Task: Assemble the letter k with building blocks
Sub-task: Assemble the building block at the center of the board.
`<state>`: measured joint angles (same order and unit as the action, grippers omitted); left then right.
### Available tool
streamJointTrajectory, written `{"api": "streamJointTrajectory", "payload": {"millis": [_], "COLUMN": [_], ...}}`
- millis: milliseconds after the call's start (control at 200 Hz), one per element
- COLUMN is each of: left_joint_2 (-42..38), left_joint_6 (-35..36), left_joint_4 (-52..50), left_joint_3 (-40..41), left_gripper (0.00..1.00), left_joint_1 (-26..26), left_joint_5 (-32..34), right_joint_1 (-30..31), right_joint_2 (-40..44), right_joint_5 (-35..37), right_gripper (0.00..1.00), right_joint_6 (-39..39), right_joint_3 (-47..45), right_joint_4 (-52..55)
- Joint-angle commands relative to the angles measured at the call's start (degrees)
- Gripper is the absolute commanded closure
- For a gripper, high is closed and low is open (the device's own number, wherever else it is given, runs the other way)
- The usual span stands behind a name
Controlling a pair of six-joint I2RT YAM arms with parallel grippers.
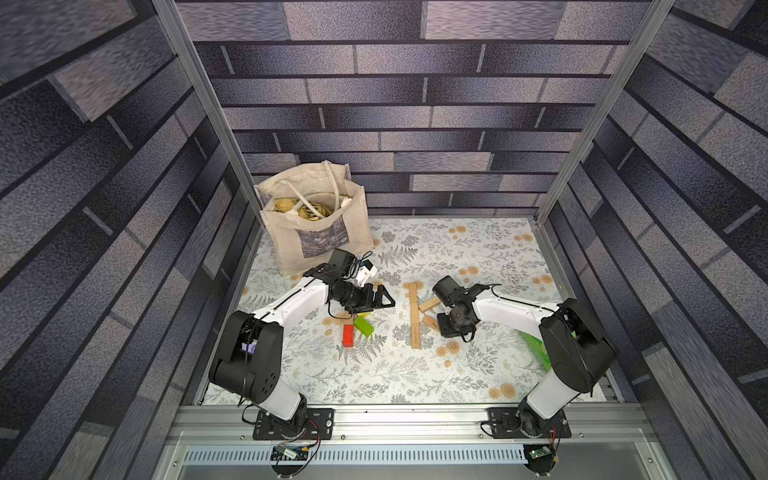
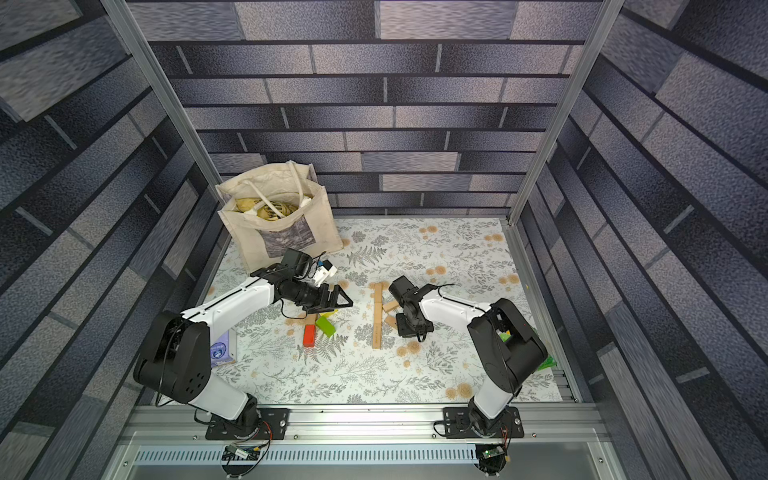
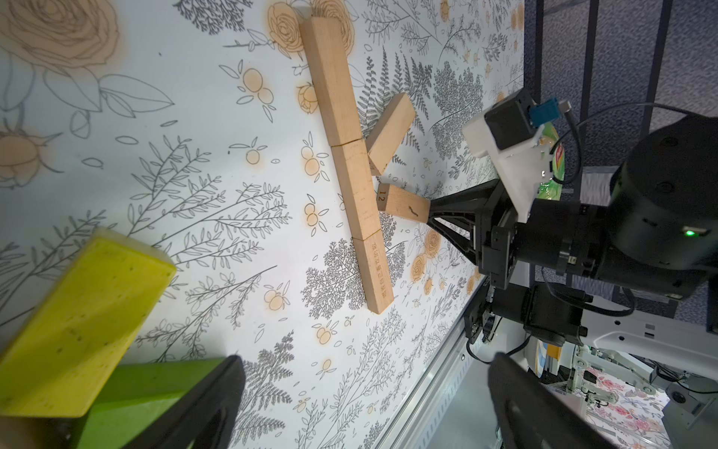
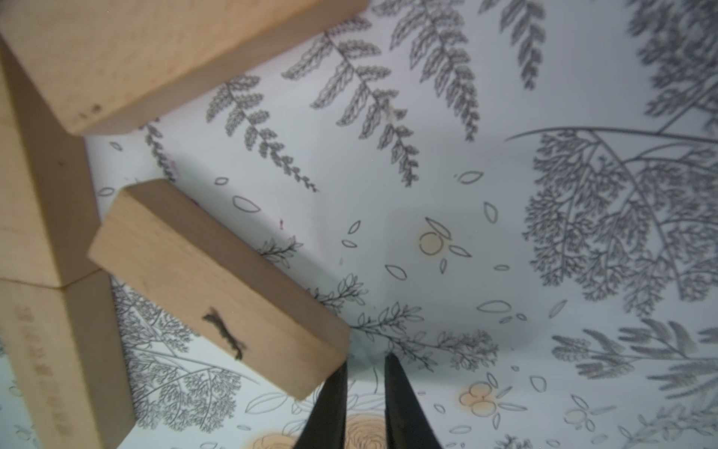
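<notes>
In both top views a flat letter k of tan building blocks lies mid-table: a three-block spine (image 1: 414, 316) (image 3: 355, 186), an upper slanted block (image 1: 429, 304) (image 3: 388, 132) and a lower slanted block (image 1: 430, 322) (image 4: 209, 287). My right gripper (image 4: 365, 361) is slightly open with nothing between its fingers. One finger touches the lower slanted block's outer end. My left gripper (image 1: 380, 305) (image 3: 367, 359) hangs open and empty over a pile with a red block (image 1: 348, 336), a green block (image 3: 155, 392) and a yellow block (image 3: 83, 322).
A cream tote bag (image 1: 316, 220) stands at the back left. A purple tissue pack (image 2: 222, 349) lies behind the left arm, and a green packet (image 1: 536, 349) under the right arm. A metal rail (image 1: 395, 415) runs along the front edge.
</notes>
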<state>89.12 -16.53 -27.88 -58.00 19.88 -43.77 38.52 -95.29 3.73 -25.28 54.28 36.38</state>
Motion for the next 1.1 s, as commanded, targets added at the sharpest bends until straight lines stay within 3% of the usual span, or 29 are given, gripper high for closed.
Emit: {"api": "streamJointTrajectory", "payload": {"millis": [0, 1097], "left_joint_2": [0.39, 0.74], "left_joint_6": [1.99, 2.03], "left_joint_4": [-0.55, -0.76], "left_joint_3": [-0.45, -0.54], "left_gripper": [0.0, 0.0], "left_joint_1": [0.43, 1.03], "left_joint_5": [-1.48, -0.4], "right_joint_1": [0.38, 0.42], "right_joint_2": [-1.26, -1.39], "right_joint_5": [1.43, 3.49], "right_gripper": [0.79, 0.77], "right_joint_6": [0.23, 0.81], "right_joint_3": [1.35, 3.13], "right_joint_4": [0.51, 2.93]}}
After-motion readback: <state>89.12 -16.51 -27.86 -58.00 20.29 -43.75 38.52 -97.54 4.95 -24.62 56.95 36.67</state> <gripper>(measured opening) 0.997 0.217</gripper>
